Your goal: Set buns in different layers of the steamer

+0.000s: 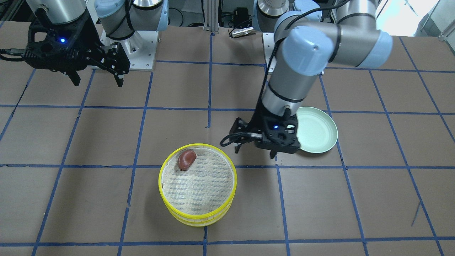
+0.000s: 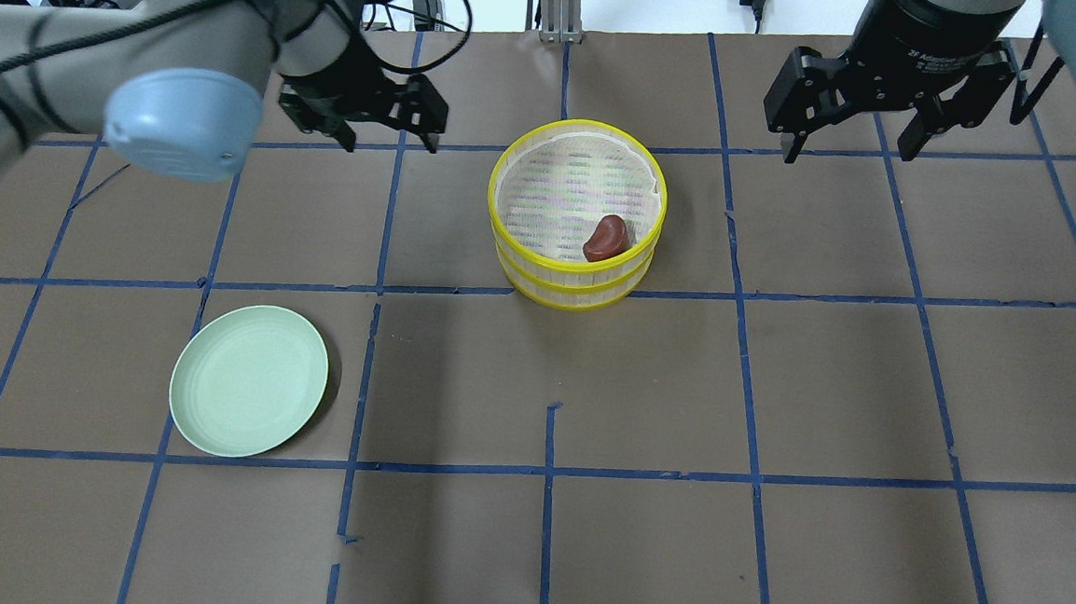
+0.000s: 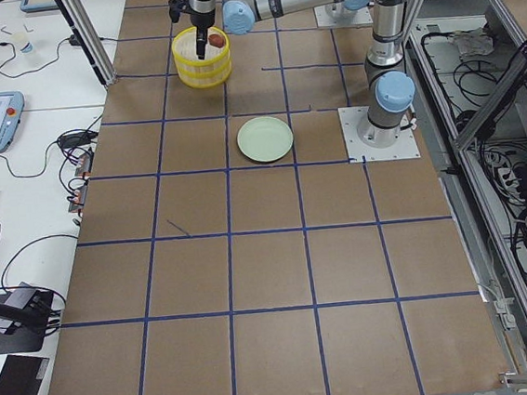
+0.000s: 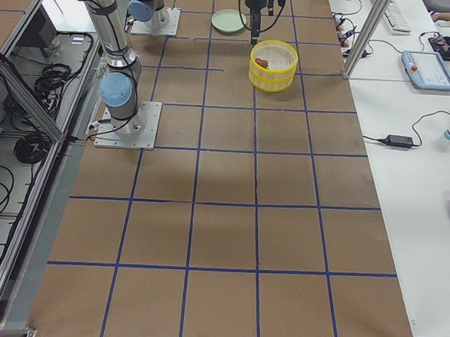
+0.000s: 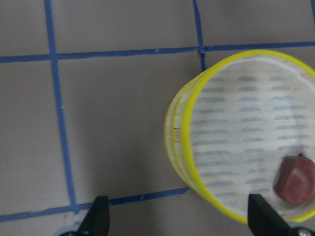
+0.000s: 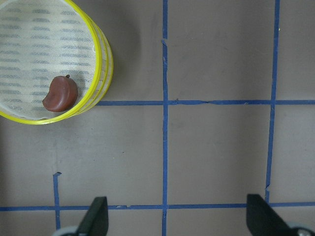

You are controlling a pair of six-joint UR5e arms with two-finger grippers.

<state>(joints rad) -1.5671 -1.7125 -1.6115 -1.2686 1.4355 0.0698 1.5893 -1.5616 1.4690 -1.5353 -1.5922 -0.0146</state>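
Note:
The two steamer layers (image 2: 503,230) stand stacked, yellow-rimmed, at the table's far middle; the stack also shows in the front view (image 1: 161,185). The dark reddish-brown bun (image 2: 605,238) lies on the top layer's white liner near the rim, also seen in the front view (image 1: 186,159). The white bun is hidden. My left gripper (image 2: 361,132) is open and empty, hovering just left of the stack; in its wrist view the stack (image 5: 184,113) and bun (image 5: 294,179) lie to the right. My right gripper (image 2: 851,148) is open and empty, well right of the stack.
An empty pale green plate (image 2: 248,380) lies on the left half of the table, nearer the robot; in the front view (image 1: 318,129) the left arm partly covers it. Blue tape lines grid the brown tabletop. Cables and mounts sit at the table's far edge.

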